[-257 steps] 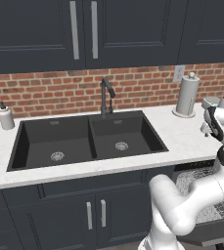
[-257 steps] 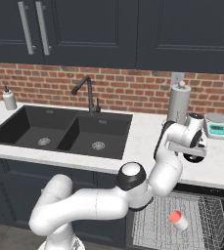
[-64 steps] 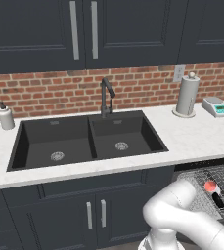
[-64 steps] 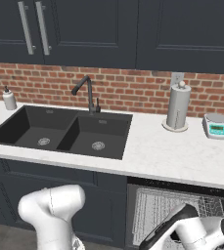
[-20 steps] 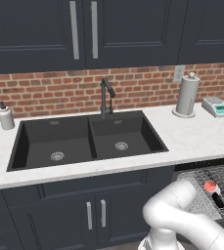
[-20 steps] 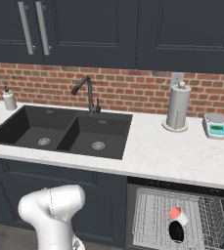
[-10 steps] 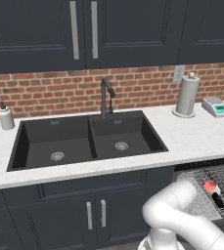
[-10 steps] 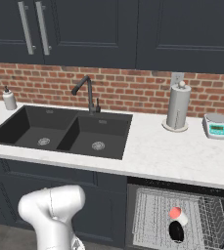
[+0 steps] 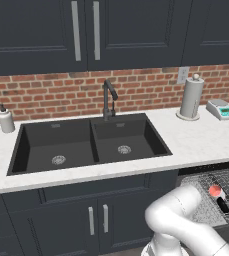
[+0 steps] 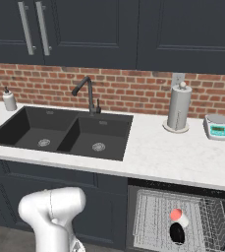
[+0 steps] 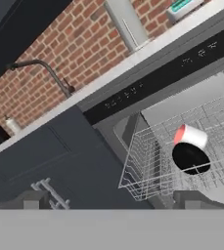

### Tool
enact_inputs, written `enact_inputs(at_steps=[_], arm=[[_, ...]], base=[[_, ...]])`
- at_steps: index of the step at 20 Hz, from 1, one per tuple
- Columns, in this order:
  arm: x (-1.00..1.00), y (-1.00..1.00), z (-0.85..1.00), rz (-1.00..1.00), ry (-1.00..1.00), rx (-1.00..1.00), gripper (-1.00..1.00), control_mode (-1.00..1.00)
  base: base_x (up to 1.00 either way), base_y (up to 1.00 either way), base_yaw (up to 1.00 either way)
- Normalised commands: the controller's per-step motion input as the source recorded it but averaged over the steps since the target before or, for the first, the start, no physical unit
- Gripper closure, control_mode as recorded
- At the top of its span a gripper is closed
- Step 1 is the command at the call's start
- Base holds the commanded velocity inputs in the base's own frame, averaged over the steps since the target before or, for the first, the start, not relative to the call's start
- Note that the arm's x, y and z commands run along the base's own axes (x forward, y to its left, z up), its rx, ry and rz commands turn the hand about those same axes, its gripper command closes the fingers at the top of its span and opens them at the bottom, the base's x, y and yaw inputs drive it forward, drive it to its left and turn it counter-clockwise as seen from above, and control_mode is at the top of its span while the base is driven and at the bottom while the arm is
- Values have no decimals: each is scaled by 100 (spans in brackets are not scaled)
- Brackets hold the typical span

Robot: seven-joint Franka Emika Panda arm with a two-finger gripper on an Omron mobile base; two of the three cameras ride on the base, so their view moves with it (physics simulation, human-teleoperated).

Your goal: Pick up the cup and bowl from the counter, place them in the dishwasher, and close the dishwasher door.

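My pincer: my two dark finger tips (image 11: pixel 30 199) stand far apart at the bottom of the hand view, wide open, with nothing between them.
Small white cup: the little white cup with a red-coral inside (image 10: pixel 176 214) lies on its side in the wire rack, touching the bowl. I see it too in the left base view (image 9: pixel 215 190) and in the hand view (image 11: pixel 189 136).
Small black bowl: the round black bowl (image 10: pixel 177 234) sits in the rack just beside the cup, on the side nearer to me. It shows too at (image 9: pixel 223 205) and (image 11: pixel 190 159).
Silver wire rack: the grey wire rack (image 10: pixel 153 216) is pulled out of the dishwasher and holds both the cup and the bowl.
Dark dishwasher: the charcoal dishwasher (image 11: pixel 152 75) is under the white stone counter (image 10: pixel 173 155), to the right of the sink, and it is open.
Black double sink: the black sink (image 9: pixel 86 145) is cut into the counter, with a dark tap (image 9: pixel 109 97) behind it.
On the counter: a paper towel roll (image 10: pixel 179 113) stands near the brick wall, and a white-and-teal kitchen scale (image 10: pixel 216 127) is beside it. A white soap bottle (image 9: pixel 6 120) stands at the far left.
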Motion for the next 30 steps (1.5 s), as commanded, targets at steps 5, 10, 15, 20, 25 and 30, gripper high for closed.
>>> enact_inputs(at_steps=[5, 10, 15, 20, 25, 30], arm=[[-13, 43, -48, -8, -28, -14, -100, -100], [0, 59, -4, -16, -9, -25, -100, -100], [6, 13, -35, -17, -4, -32, -100, -100], [31, 12, -53, -14, -6, -28, -100, -100], [74, 17, -65, -19, -1, -19, -100, -100], [32, -7, -51, -16, -13, -8, -100, -100]], base=[[0, 0, 0], [0, 0, 0], [0, 0, 0], [0, 0, 0], [0, 0, 0], [0, 0, 0]])
